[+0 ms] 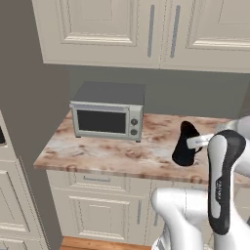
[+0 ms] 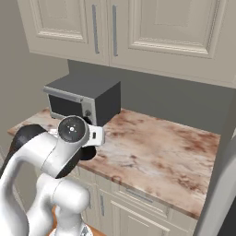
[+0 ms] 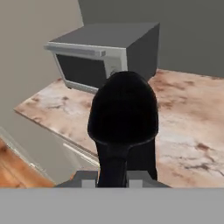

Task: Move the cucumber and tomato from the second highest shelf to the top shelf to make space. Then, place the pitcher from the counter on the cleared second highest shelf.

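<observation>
Pincer (image 3: 113,180) sits right at the pitcher (image 3: 124,127), fingertips either side of its upper part; can't tell if clamped yet. Pitcher stands on counter (image 1: 112,154), right of microwave (image 1: 108,113). Step looks like the pitcher pickup. Next: confirm grip, lift straight, carry to fridge w/o tipping.

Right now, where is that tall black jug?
The tall matte black jug stands on the pinkish marbled stone counter, right of the grey microwave in the left base view, at the claw.
</observation>
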Robot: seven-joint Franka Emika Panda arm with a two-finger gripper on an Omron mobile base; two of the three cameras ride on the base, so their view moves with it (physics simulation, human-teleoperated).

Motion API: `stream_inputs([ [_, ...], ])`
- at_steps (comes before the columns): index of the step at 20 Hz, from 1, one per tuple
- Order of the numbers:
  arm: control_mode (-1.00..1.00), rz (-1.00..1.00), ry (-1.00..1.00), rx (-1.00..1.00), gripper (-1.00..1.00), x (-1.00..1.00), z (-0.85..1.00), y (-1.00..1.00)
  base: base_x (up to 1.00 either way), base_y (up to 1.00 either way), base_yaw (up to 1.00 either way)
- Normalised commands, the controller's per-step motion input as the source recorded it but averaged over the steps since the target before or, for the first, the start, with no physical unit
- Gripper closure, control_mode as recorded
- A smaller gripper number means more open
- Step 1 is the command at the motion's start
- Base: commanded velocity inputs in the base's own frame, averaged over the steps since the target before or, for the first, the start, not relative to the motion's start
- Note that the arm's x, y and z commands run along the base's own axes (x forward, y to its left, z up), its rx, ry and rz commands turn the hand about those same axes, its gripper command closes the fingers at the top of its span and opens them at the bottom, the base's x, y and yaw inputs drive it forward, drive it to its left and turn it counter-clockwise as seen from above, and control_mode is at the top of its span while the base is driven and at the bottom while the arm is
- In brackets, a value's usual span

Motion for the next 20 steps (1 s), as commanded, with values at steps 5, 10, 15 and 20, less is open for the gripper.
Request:
stream_inputs([
  [5, -1.00, -0.25, 0.14, -0.03, 1.00, -0.16, 0.98, 0.36, 0.00, 0.00, 0.00],
  [10, -1.00, -0.09, 0.06, 0.00, 1.00, -0.13, 0.61, 0.00, 0.00, 0.00, 0.00],
  [15, -1.00, -0.02, 0.00, -0.02, 1.00, -0.14, 0.00, 0.00, 0.00, 0.00, 0.00],
  [20, -1.00, 0.00, 0.00, -0.01, 1.00, -0.01, 0.00, 0.01, 0.00, 0.00, 0.00],
])
